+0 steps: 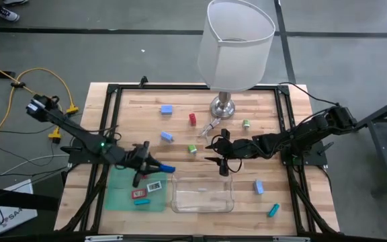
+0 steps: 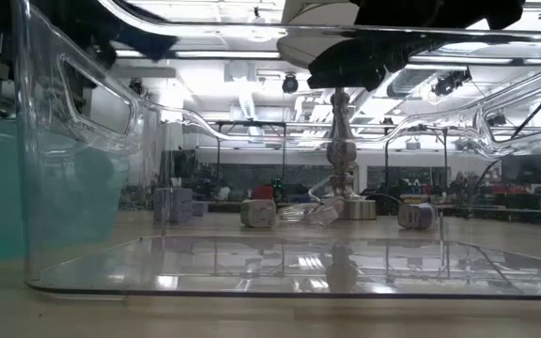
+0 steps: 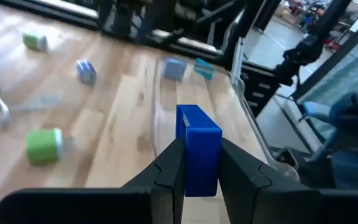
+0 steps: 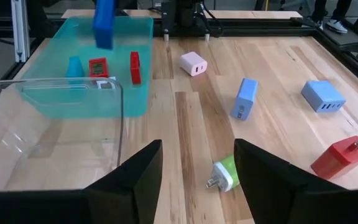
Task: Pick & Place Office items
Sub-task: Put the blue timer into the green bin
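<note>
A blue block (image 3: pixel 197 146) hangs in my left gripper (image 3: pixel 199 186), which is shut on it above the teal tray's (image 1: pixel 119 195) right edge, beside the clear tray (image 1: pixel 203 195). The same block (image 4: pixel 104 22) shows in the right wrist view, over the teal tray (image 4: pixel 48 102). That tray holds a red piece (image 4: pixel 98 66), another red piece (image 4: pixel 135 67) and a blue one (image 4: pixel 74 66). My right gripper (image 1: pixel 223 158) stands open above the table at the clear tray's far edge, over a green plug (image 4: pixel 224 175) that lies on the wood. My left gripper pinches the blue block by its two broad sides (image 3: pixel 186 168) between the two fingers. The fingers come about level from the table's left. The block stands on edge, juts out past the fingertips (image 3: pixel 171 163), and is lifted clear of both trays.
A white-shaded lamp (image 1: pixel 237 44) stands on its silver base (image 1: pixel 222 106) at the far middle. Loose on the wood lie blue pieces (image 1: pixel 166 109) (image 1: pixel 167 136) (image 1: pixel 258 187), a red one (image 1: pixel 193 119), green ones (image 1: pixel 246 124) (image 1: pixel 192 149) and a teal one (image 1: pixel 273 211).
</note>
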Robot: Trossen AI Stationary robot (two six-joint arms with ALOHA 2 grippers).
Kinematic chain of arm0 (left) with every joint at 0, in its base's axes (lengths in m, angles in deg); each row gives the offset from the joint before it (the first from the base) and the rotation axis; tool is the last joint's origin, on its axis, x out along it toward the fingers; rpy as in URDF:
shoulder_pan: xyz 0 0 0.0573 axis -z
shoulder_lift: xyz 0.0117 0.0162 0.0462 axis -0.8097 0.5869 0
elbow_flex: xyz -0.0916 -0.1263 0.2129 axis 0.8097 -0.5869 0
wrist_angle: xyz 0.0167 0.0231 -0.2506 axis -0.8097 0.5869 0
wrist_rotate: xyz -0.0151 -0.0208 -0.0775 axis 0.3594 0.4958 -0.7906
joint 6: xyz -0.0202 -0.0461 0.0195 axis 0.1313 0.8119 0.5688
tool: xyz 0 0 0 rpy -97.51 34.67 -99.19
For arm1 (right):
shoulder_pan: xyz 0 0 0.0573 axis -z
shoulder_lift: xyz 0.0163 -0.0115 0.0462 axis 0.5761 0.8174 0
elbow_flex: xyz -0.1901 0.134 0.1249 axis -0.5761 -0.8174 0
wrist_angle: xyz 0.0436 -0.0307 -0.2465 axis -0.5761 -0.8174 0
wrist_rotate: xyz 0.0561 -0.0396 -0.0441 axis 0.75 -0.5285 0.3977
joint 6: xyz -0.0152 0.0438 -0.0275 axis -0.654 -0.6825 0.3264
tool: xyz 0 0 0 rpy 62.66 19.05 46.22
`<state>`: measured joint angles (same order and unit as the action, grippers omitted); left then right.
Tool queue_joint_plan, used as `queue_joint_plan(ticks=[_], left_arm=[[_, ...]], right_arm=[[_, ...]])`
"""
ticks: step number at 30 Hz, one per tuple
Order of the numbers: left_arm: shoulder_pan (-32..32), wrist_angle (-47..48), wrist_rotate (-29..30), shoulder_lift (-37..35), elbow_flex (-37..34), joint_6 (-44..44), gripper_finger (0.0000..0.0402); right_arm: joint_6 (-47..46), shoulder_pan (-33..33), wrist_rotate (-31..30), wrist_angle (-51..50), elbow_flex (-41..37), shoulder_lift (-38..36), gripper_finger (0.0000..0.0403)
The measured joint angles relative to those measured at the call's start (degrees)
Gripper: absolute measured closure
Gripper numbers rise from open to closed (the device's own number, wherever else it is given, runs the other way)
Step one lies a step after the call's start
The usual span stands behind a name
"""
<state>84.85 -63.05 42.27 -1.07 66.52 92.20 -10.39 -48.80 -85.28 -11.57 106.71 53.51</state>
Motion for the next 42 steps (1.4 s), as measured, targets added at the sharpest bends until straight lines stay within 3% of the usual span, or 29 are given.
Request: queue_joint_plan(ticks=[14, 19, 26, 35, 42], left_arm=[[11.2, 13.2, 5.3, 0.5, -0.9, 21.6, 0.0330], [13.3, 18.7, 0.8, 0.0, -0.9, 31.4, 0.0330], [15.6, 19.0, -5.3, -0.2, -0.9, 39.0, 0.0330], [17.0, 20.6, -5.4, 0.4, -0.9, 45.9, 0.0330], [17.2, 16.8, -5.4, 6.5, -0.9, 48.3, 0.0330]], right_arm=[[-1.3, 0.0, 0.0, 0.1, 0.0, 0.0, 0.0218], [-1.5, 0.0, 0.0, 0.1, 0.0, 0.0, 0.0218], [-1.7, 0.0, 0.0, 0.1, 0.0, 0.0, 0.0217], [-2.8, 0.0, 0.0, 0.1, 0.0, 0.0, 0.0217], [-2.8, 0.0, 0.0, 0.1, 0.0, 0.0, 0.0217]])
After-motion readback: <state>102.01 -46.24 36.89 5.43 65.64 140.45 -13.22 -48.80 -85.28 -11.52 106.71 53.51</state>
